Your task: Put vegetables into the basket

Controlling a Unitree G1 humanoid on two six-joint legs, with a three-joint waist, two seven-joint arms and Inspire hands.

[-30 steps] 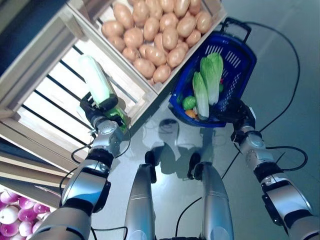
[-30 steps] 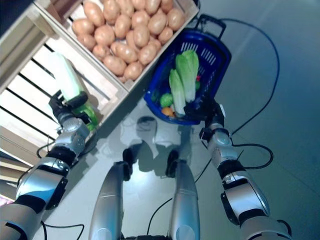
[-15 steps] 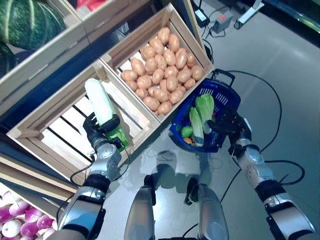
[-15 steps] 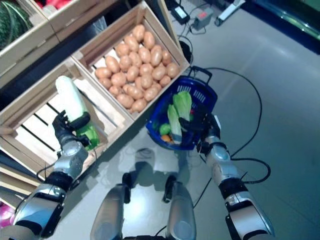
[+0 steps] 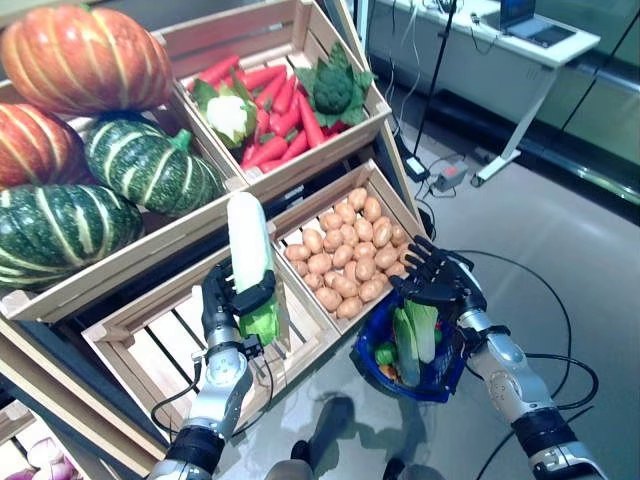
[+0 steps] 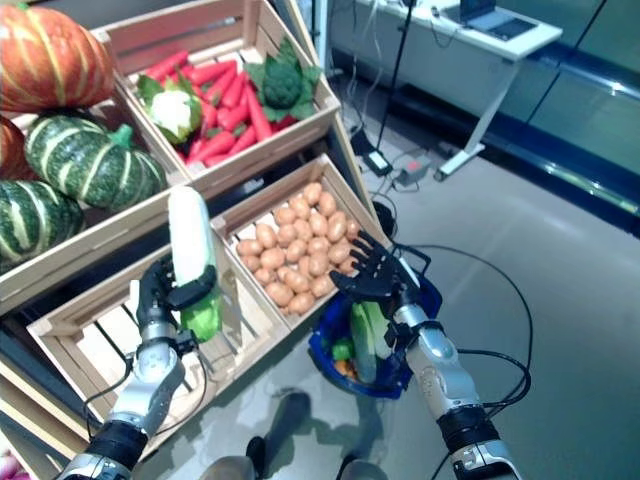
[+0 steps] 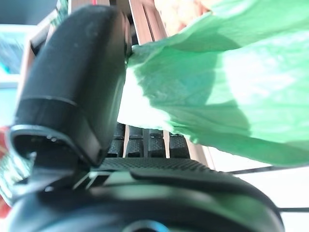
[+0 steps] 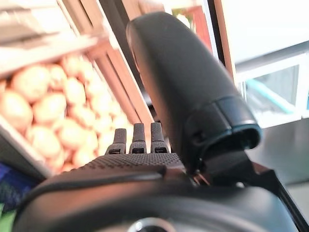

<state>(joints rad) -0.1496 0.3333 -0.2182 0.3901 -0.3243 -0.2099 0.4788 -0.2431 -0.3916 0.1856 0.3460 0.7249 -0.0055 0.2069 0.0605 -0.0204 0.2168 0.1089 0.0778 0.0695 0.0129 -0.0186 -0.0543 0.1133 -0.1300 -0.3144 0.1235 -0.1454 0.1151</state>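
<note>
Your robot's left hand (image 5: 222,300), at lower centre-left of the left eye view, has its fingers clamped round a long pale-stalked, green-leafed cabbage (image 5: 250,262), held upright above the empty slatted wooden crate (image 5: 150,345), probably so it clears the crate wall on the way over; in the left wrist view the green leaf fills the space past the thumb. To the right of centre, your right hand (image 5: 432,281) spreads its fingers straight and apart above the far end of the blue plastic shopping basket (image 5: 440,370), holding nothing, and is rising away from the basket; its wrist view confirms extended fingers. The basket stands on the grey polished floor (image 5: 560,250) just beside the wooden crate of brown potatoes (image 5: 345,255) and already holds two leafy cabbages and some small vegetables. Up the tiered wooden stand sit green striped pumpkins (image 5: 150,175), two orange pumpkins (image 5: 85,60) and a crate of red carrots with broccoli (image 5: 280,85). At upper right a white desk (image 5: 490,50) stands in the room, well apart from the stand. The cabbage is not yet over the basket; you would next need to carry it rightward past the potato crate.
</note>
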